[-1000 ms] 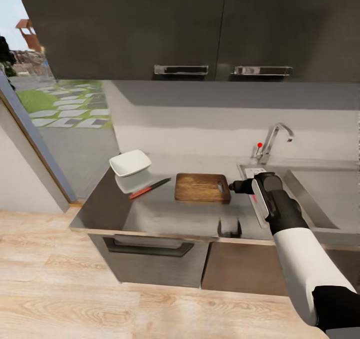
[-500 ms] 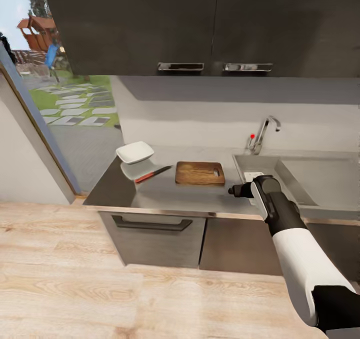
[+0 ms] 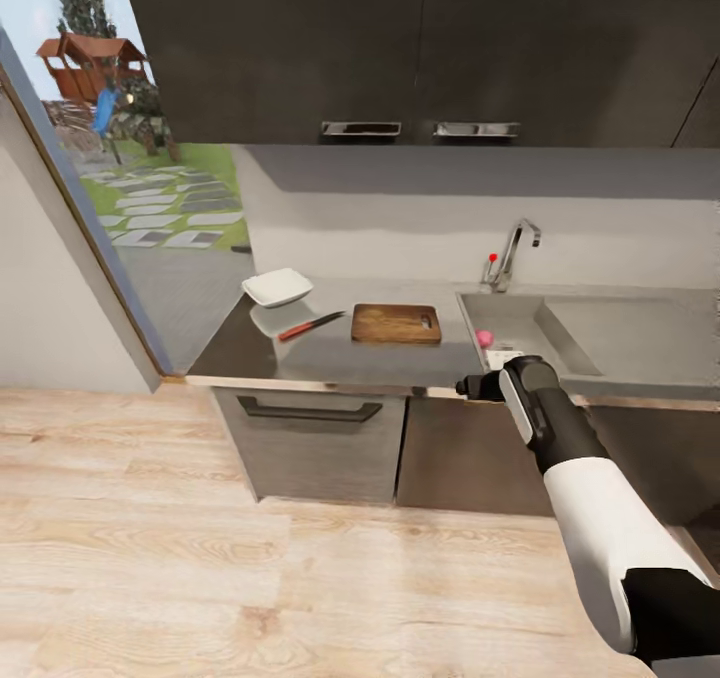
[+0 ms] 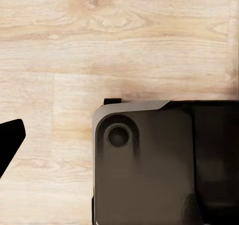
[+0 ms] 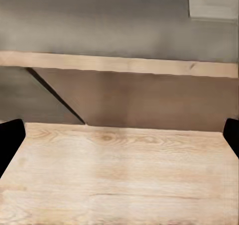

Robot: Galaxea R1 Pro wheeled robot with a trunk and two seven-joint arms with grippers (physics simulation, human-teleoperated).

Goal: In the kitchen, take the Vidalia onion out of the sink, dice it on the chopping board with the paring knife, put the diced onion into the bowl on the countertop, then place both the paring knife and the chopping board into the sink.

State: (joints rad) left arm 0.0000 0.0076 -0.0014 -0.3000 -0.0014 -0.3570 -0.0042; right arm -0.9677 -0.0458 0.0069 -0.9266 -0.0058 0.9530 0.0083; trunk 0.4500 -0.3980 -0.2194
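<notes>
Chopping board (image 3: pixel 395 323) on glossy countertop (image 3: pixel 330 358), wood floor (image 3: pixel 200 558)

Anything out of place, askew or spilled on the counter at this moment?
Nothing stands out. The bowl, paring knife and chopping board lie tidily on the countertop; a small pink object sits in the sink.
</notes>
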